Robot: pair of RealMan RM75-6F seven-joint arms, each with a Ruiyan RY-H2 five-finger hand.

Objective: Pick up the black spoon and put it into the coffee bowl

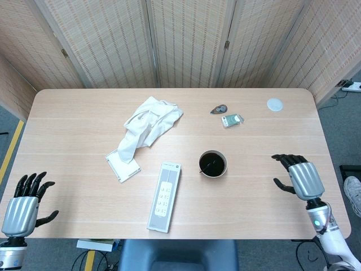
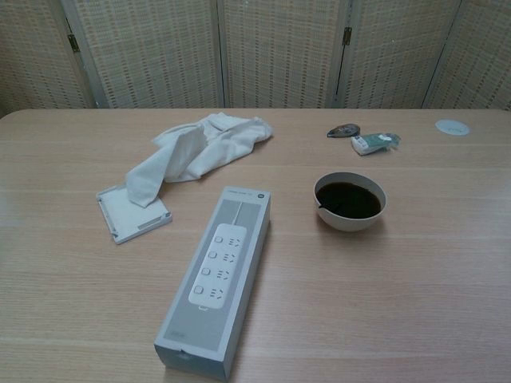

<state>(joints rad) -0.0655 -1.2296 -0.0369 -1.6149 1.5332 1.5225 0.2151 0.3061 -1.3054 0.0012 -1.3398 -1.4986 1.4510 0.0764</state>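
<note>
The coffee bowl, white with dark coffee, stands right of the table's middle. The black spoon lies inside it; in the chest view only its tip shows at the bowl's left rim. My right hand hovers open near the table's right front edge, well clear of the bowl, fingers spread. My left hand stays open over the front left corner. Neither hand shows in the chest view.
A long power-strip box lies left of the bowl. A white cloth drapes over a white lid. A tape dispenser, a small packet and a white disc sit at the back right.
</note>
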